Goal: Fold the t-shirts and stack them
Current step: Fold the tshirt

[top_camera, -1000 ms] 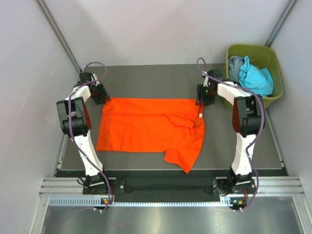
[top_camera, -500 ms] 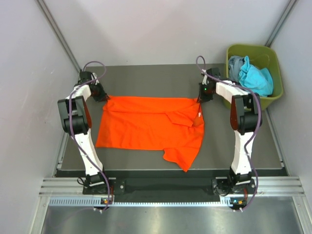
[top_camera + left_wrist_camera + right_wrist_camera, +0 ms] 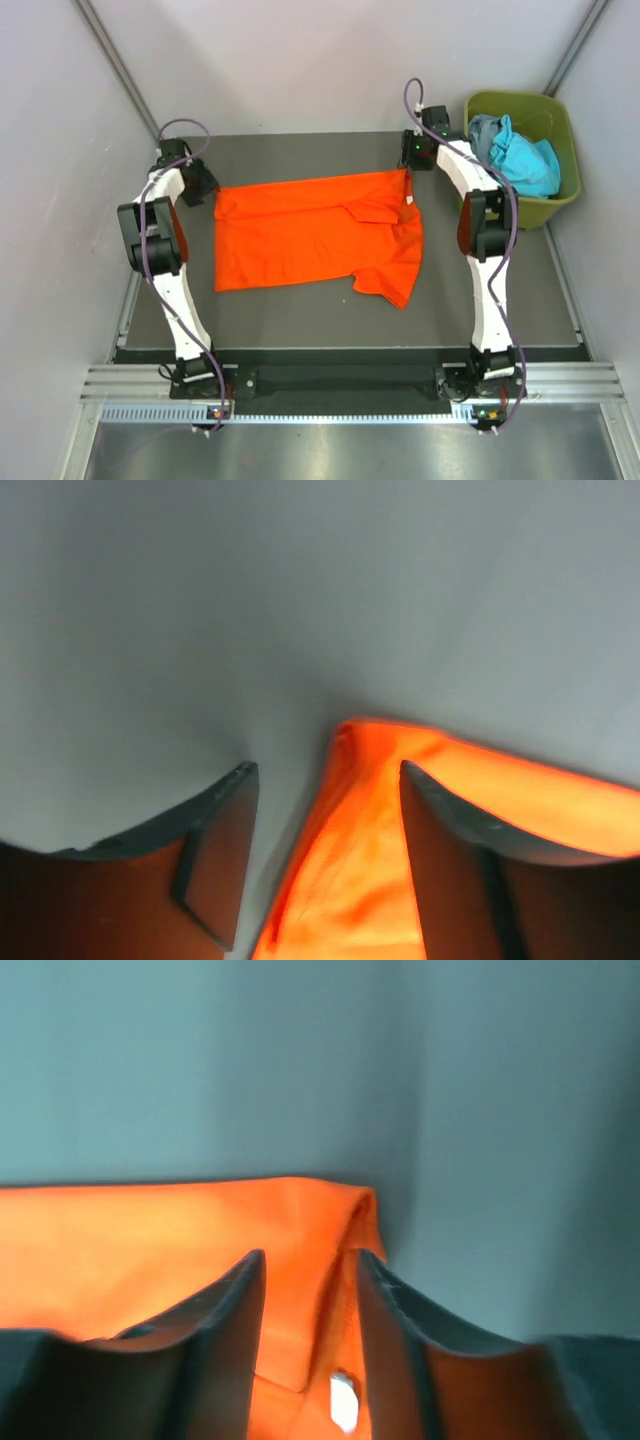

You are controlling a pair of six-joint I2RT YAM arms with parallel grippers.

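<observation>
Your left gripper [image 3: 210, 190] is open at the far left corner of the orange shirt [image 3: 310, 235]. Your right gripper [image 3: 408, 167] has let go of the far right corner, likely after pulling the far edge taut to flatten it for folding. The shirt lies spread mid-table, its near-right part rumpled. The bin [image 3: 515, 97], holding more shirts [image 3: 525, 160], crowds your right arm.

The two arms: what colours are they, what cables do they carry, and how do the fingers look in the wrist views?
The left arm and the right arm have white links and black joint housings. A purple-grey cable runs along each arm and loops free near the wrist. In the wrist views the fingers are dark grey, smooth and curved, narrowing to the tips.
</observation>
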